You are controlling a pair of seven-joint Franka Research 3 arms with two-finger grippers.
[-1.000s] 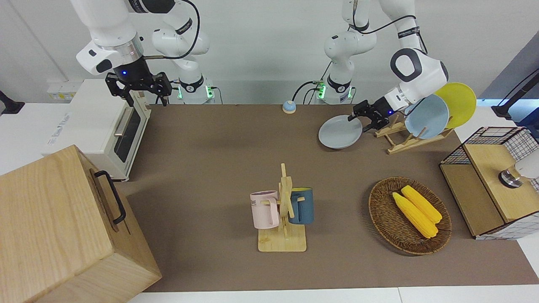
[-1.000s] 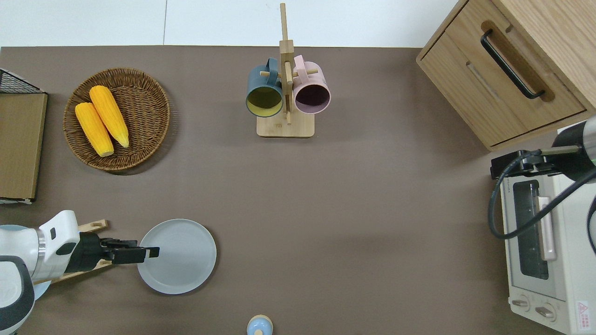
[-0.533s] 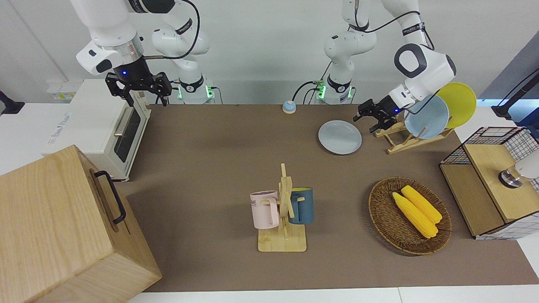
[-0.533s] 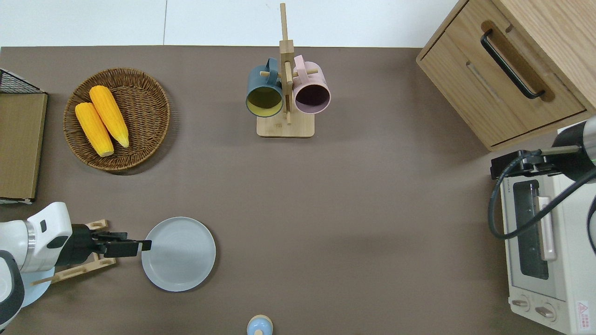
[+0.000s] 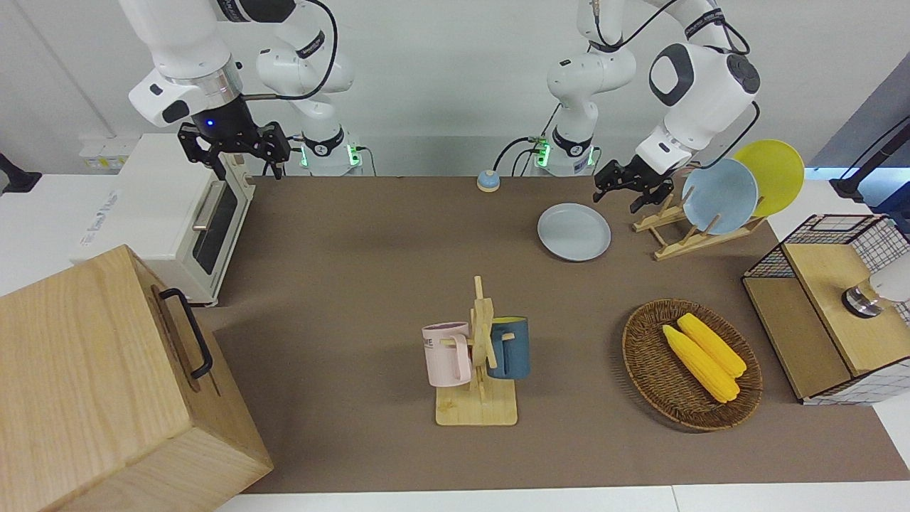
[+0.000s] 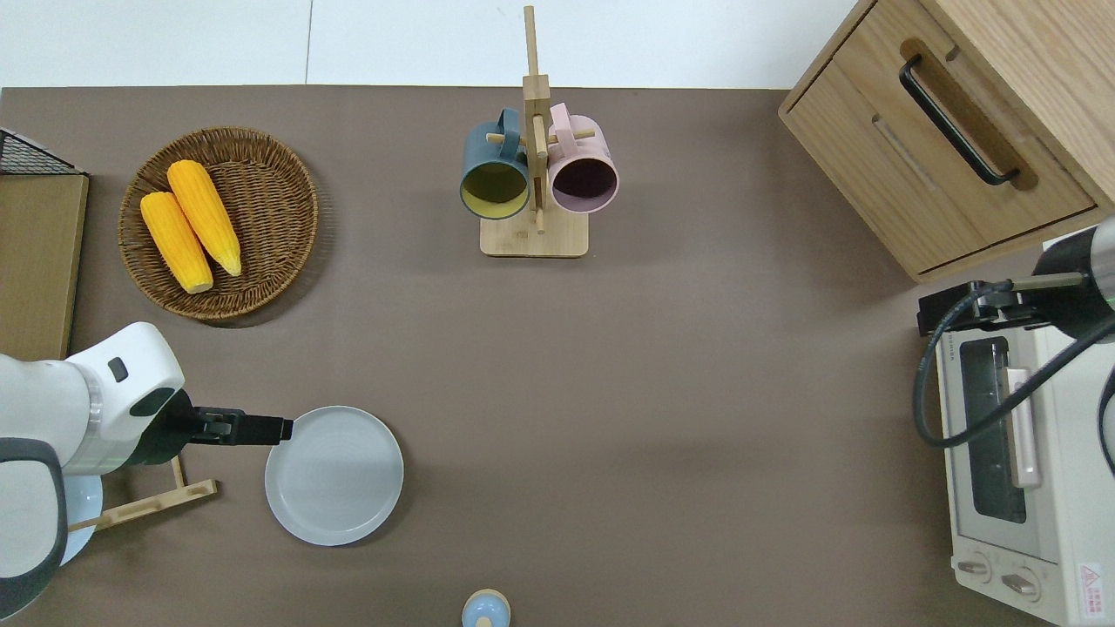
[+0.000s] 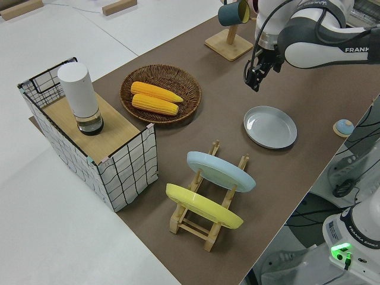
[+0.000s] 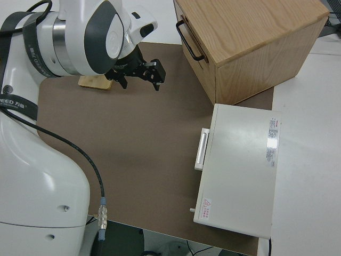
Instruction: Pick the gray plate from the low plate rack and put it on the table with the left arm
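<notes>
Gray plate (image 6: 334, 475): flat on the table (image 6: 662, 366), face up, just beside the plate rack (image 5: 693, 231) toward the right arm's end. Round, so no long axis.
Left gripper (image 6: 277, 428): in the air over the table just beside the plate's rim; fingers apart, holding nothing.
Right arm: parked.
Hazard, as a judgement: a low sweep toward the rack could clip the rim or the blue plate (image 5: 719, 196) standing there.

In the overhead view the left arm (image 6: 52, 435) hid most of the low plate rack (image 6: 148, 501); the light blue plate (image 6: 83, 514) barely showed.
</notes>
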